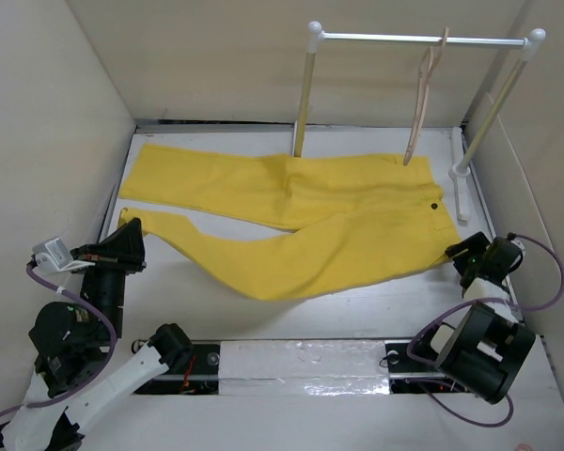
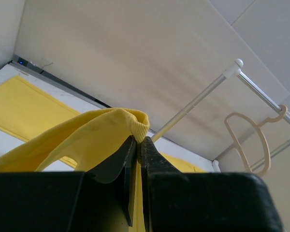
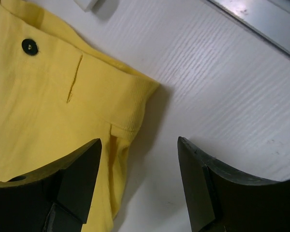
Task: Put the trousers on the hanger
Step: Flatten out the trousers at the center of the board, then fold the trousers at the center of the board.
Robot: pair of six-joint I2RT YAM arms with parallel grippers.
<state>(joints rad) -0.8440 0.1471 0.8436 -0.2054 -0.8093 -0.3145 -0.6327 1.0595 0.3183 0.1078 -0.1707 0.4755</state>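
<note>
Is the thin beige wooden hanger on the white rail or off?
On: the beige wooden hanger hooks over the white metal rail.

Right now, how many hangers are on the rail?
1: the hanger hangs a little right of the middle of the white rail. No other is visible.

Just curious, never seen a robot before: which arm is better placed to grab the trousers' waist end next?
Probably the right. The right gripper hovers open beside the waistband corner of the trousers, near the button. The left gripper is shut on a leg hem at the other end.
</note>
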